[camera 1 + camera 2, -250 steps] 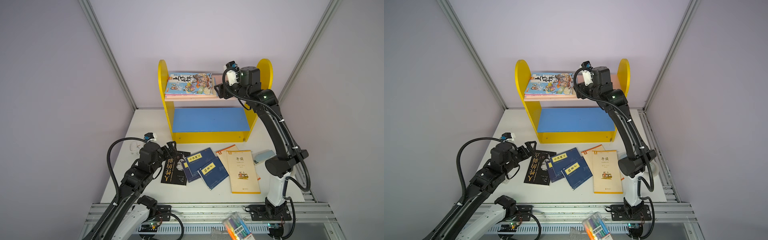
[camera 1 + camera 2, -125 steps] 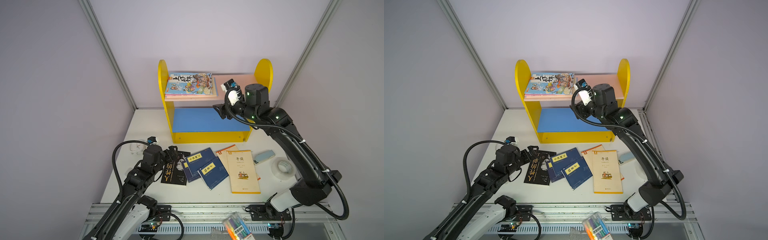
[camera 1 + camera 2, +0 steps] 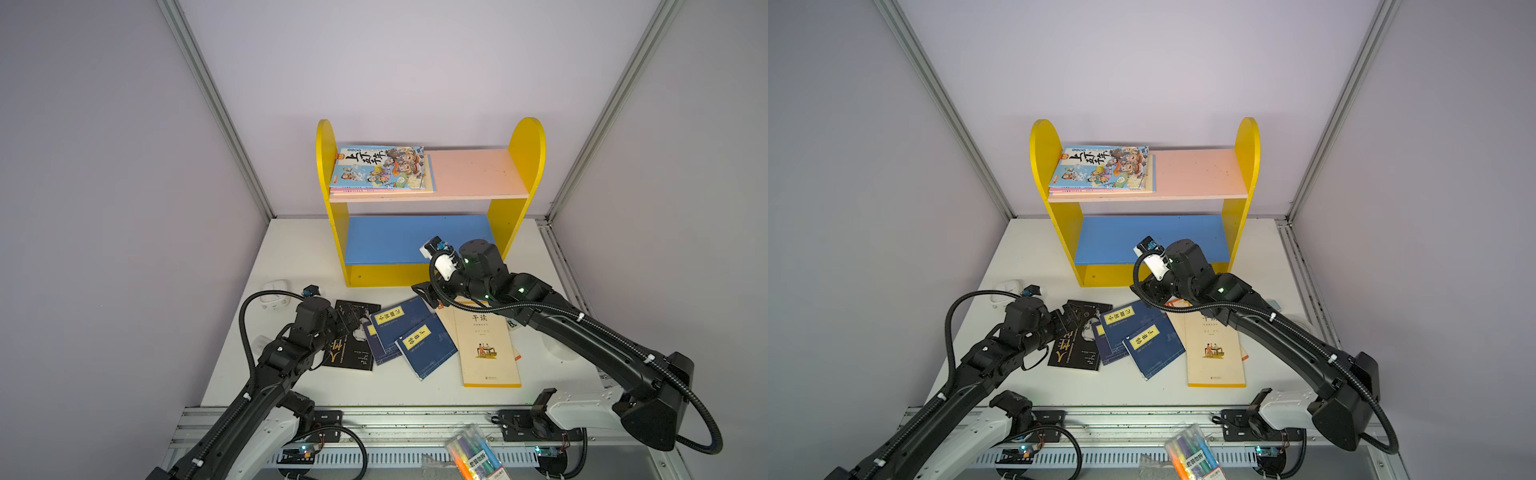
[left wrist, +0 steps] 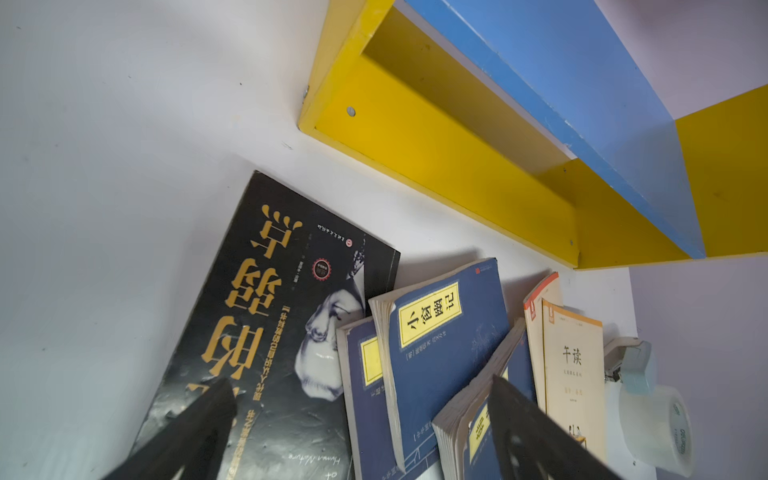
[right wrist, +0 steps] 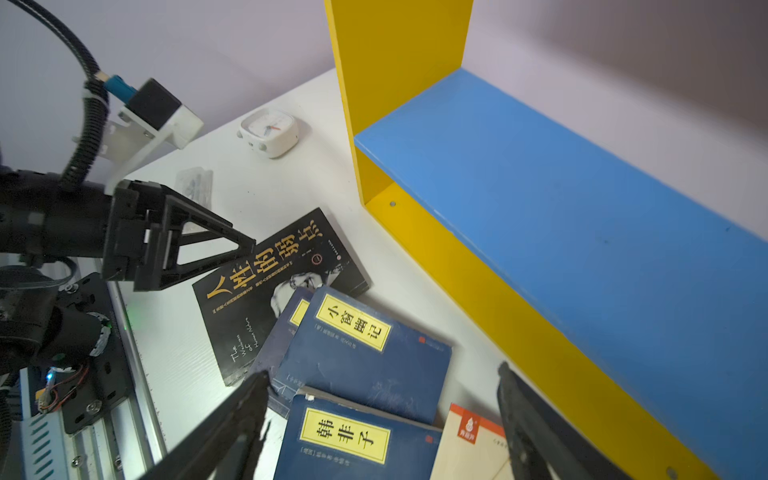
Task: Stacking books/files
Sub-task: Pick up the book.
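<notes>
The navy books point(image 3: 424, 345) are found just below the right gripper point(image 3: 424, 296) — jaws spread. The black book point(image 3: 348, 354) is nearer the left gripper point(image 3: 353, 318), likewise spread.

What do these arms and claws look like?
The left arm and right arm are black with white base segments and ribbed black cables alongside. The left gripper and right gripper each have two black triangular fingers. Green lights dot the right arm.

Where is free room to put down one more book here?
Free: pink shelf beside the cartoon books; the blue shelf; the table strip along the front rail. Crowded: mid-table, black book to cream book, with navy books overlapping.
</notes>
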`<action>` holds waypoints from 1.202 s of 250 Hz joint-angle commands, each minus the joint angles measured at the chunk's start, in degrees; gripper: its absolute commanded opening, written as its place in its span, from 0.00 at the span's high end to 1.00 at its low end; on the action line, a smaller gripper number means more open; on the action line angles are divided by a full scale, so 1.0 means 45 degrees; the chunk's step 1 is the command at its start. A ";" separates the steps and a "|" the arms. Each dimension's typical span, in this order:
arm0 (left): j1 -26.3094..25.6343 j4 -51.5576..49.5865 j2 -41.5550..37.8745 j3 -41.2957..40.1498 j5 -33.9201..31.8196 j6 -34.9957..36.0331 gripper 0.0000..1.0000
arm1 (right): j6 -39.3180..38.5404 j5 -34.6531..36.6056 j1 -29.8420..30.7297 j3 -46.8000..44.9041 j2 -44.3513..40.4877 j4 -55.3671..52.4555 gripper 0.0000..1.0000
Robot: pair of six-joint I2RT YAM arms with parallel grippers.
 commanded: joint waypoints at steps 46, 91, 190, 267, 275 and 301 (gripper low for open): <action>-0.1148 0.2166 0.1666 0.0212 0.0377 -0.0112 0.03 | 0.4680 0.1828 -0.0852 -0.1671 0.0532 -0.0538 0.19; -0.1958 0.3468 0.3111 0.0649 0.0454 0.0110 0.03 | 0.5930 0.1909 -0.1982 -0.2537 0.0665 -0.1581 0.26; -0.2323 0.4960 0.5308 0.1346 0.1239 0.0512 0.03 | 0.7682 0.3276 -0.0621 -0.4293 0.0426 -0.3271 0.30; -0.2325 0.5373 0.5680 0.1387 0.1481 0.0685 0.03 | 0.8956 0.3512 0.0802 -0.4998 0.1188 -0.3361 0.32; -0.2327 0.5417 0.5702 0.1389 0.1484 0.0685 0.03 | 0.9059 0.3558 0.0944 -0.5011 0.1323 -0.3367 0.33; -0.2324 0.5516 0.5808 0.1471 0.1557 0.0739 0.03 | 0.9371 0.3723 0.1428 -0.4908 0.1887 -0.3534 0.33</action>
